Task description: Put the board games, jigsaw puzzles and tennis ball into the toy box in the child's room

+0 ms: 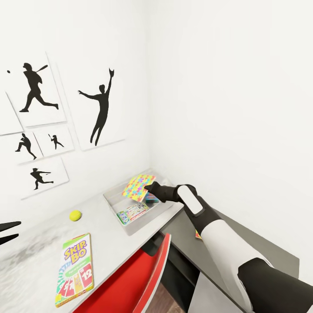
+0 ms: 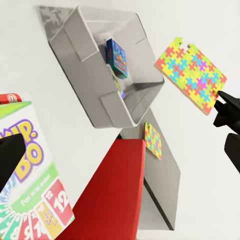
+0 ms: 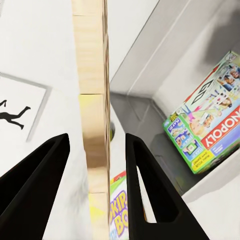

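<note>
Pinching 1 jigsaw puzzle (image 1: 138, 187) over the toy box (image 1: 114, 203), right gripper (image 1: 150, 188); left wrist view reveals a 2nd puzzle (image 2: 153, 140).

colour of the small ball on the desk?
Yellow-green: the small round tennis ball on the pale grey table; head view shows it best.

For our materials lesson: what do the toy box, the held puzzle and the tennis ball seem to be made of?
Toy box: probably matte grey plastic; plain, smooth sloping walls, no grain.
Puzzle in the right gripper: likely wood or thick card; the right wrist view shows a pale, bare edge under the printed colours.
Tennis ball: yellow-green, dull; felt is plausible, but it is too small to tell.
</note>
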Tool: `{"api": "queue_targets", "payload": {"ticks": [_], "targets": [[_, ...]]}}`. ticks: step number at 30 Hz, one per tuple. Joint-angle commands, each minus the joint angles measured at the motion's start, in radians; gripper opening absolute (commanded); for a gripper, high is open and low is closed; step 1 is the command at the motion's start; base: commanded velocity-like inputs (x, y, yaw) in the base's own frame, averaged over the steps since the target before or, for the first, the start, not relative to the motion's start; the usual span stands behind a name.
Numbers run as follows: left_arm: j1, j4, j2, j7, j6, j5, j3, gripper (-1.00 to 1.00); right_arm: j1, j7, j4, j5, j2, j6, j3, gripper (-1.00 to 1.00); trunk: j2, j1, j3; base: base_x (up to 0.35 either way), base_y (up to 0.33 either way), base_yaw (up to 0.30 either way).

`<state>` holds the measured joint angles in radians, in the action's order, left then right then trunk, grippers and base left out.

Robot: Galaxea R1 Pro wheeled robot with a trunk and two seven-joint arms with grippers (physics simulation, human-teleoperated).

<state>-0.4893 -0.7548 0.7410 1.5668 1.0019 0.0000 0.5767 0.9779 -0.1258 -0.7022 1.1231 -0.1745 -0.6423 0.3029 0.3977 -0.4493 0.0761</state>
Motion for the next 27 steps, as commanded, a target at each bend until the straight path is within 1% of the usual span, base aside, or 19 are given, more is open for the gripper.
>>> {"api": "queue_targets", "payload": {"ticks": [1,4,8,11,13,16,23,25,27], "targets": [[-0.001,0.000,0.000,0.004,0.011,0.000,0.000,1.00,0.001,-0.009,-0.001,0.011,0.000,-0.001,0.002,-1.00,0.002,-0.001,0.002,0.000,0.000,0.000],[0.000,0.001,0.000,0.004,0.010,0.012,0.000,1.00,0.001,-0.006,-0.002,0.010,0.000,-0.002,0.004,-1.00,0.002,-0.001,0.002,0.000,0.000,0.000],[0.008,0.002,0.001,0.004,-0.006,0.059,0.000,1.00,0.001,-0.005,-0.002,0.011,0.000,-0.002,0.007,-1.00,0.002,-0.001,0.002,0.000,0.000,0.000],[0.017,0.003,0.002,0.004,-0.011,0.084,0.000,1.00,0.001,-0.005,-0.002,0.011,0.000,-0.001,0.020,-1.00,0.002,-0.001,0.002,0.000,0.000,0.000],[0.021,0.003,0.002,0.004,-0.013,0.093,0.000,1.00,0.002,-0.005,-0.002,0.011,0.000,-0.001,0.028,-1.00,0.002,-0.001,0.002,0.000,0.000,0.000],[0.025,0.003,0.002,0.004,-0.015,0.100,0.000,1.00,0.002,-0.005,-0.002,0.010,0.000,0.000,0.035,-1.00,0.002,-0.001,0.002,0.000,0.000,0.000],[0.026,0.003,0.001,0.004,-0.016,0.104,0.000,1.00,0.002,-0.005,-0.004,0.008,0.000,0.004,0.039,-1.00,0.002,-0.001,0.002,0.000,0.000,0.000],[0.026,0.003,0.001,0.004,-0.016,0.103,0.000,1.00,0.002,-0.005,-0.005,0.008,0.000,0.031,0.040,-1.00,0.002,-0.001,0.002,0.000,0.000,0.000],[0.026,0.003,0.001,0.004,-0.017,0.103,0.000,1.00,0.001,-0.004,-0.007,0.008,0.000,0.062,0.054,-1.00,0.002,-0.001,0.002,0.000,0.000,0.000]]}}
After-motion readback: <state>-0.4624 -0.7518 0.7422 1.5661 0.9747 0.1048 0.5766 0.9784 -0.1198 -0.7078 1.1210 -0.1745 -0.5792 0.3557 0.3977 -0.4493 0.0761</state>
